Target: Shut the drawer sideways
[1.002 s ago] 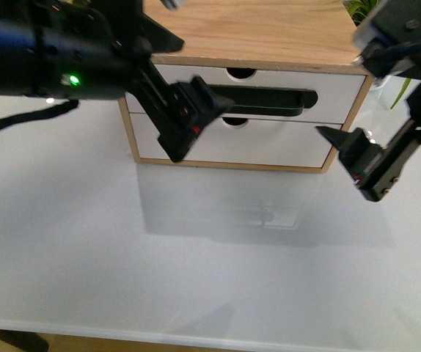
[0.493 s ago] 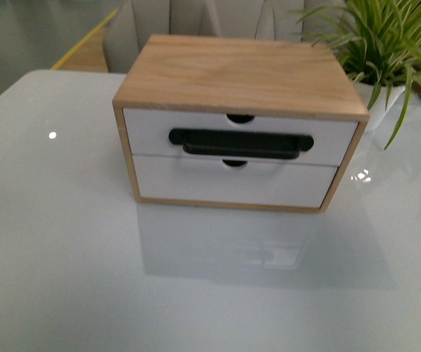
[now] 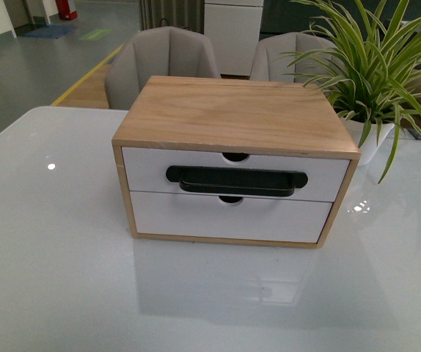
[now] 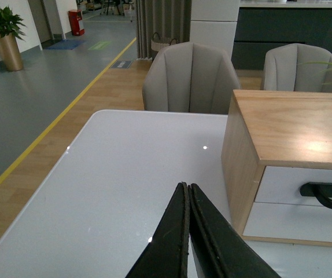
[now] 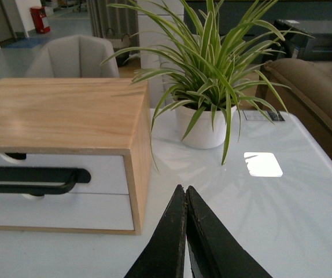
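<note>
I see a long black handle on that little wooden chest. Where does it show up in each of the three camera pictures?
Front view: the black bar handle runs across the middle of the drawer, centre of the picture.
Left wrist view: only its one end shows, at the right edge.
Right wrist view: its other end shows, at the left edge.
Shared landmark: the wooden chest top, seen in all three.
</note>
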